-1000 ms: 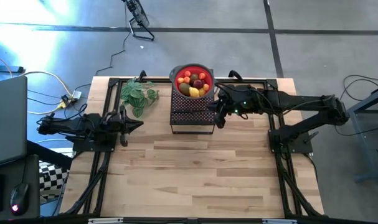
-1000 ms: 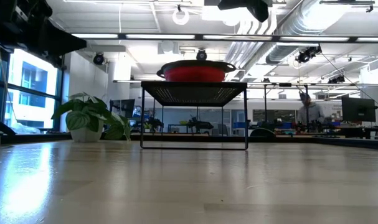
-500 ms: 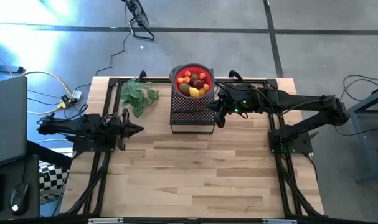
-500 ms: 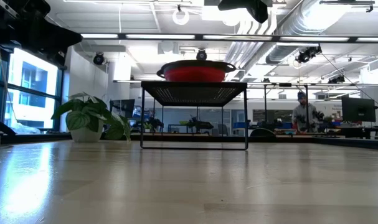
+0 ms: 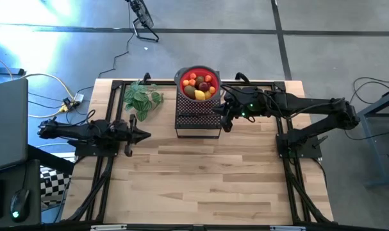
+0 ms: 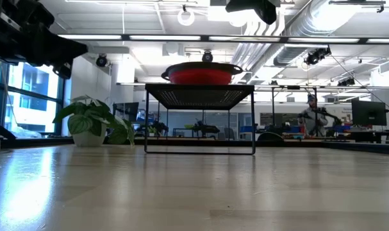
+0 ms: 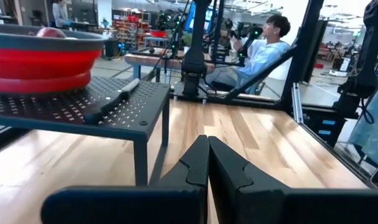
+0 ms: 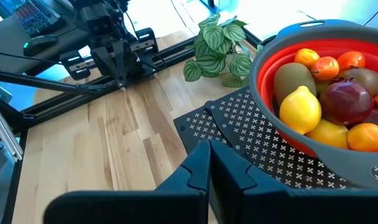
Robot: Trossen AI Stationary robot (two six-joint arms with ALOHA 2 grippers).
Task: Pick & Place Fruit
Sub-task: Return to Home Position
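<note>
The fruit (image 5: 198, 86) lies heaped in a red bowl with a grey rim (image 8: 263, 93): a yellow lemon (image 8: 299, 109), a brown-green oval (image 8: 291, 78), a dark red ball (image 8: 344, 99) and small orange ones. The bowl (image 6: 200, 74) stands on a black perforated rack (image 5: 197, 123) at the table's far middle. My right gripper (image 5: 222, 120) is shut and hovers beside the rack's right edge, above bowl level. My left gripper (image 5: 147, 135) is shut, to the left of the rack and pointing at it (image 7: 76, 109).
A black-handled knife (image 7: 117, 99) lies on the rack in front of the bowl. A green leafy plant (image 5: 141, 97) stands at the far left of the table. Bare wood spreads over the near half (image 5: 200, 179). A person (image 7: 263, 46) sits beyond the table.
My left arm has shifted a little toward the table's near edge, its fingers still shut. The right arm, the bowl and the fruit have stayed where they were.
</note>
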